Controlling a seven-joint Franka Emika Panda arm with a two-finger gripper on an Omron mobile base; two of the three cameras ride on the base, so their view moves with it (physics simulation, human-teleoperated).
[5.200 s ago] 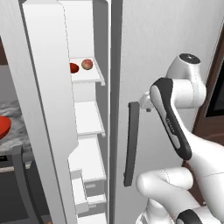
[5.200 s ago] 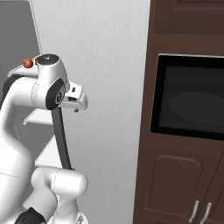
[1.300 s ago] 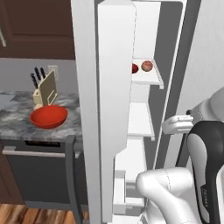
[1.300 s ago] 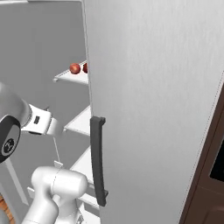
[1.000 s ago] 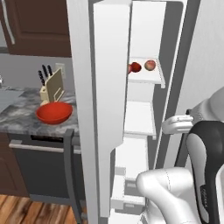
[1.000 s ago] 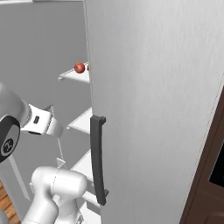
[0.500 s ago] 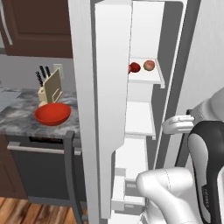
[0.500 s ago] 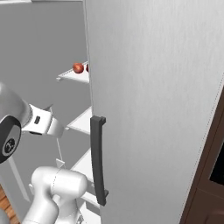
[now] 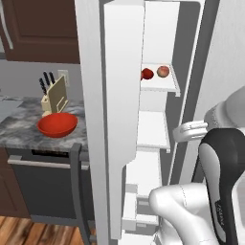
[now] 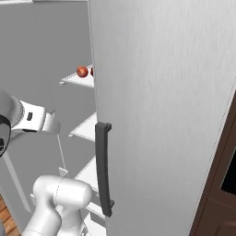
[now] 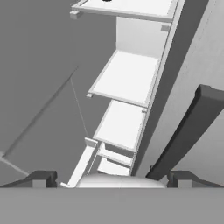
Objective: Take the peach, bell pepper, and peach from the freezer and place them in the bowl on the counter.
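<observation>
Now: base view has held steady over the last second, freezer (image 9: 158, 115) open | bell pepper (image 9: 147, 73) beside peach (image 9: 163, 71) on upper shelf | bowl (image 9: 57, 124) on counter (image 9: 19, 129) | gripper (image 11: 112, 177) fingers spread wide, empty | nothing picked yet.

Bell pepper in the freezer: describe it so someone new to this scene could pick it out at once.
Find the open freezer of the light-grey fridge, right of the marbled counter, and look at its top white shelf. Three small round items sit there side by side, one mostly hidden by the door. The bell pepper is the glossy deep-red one in the middle; the peach in clear view beside it is paler pinkish-orange.
</observation>
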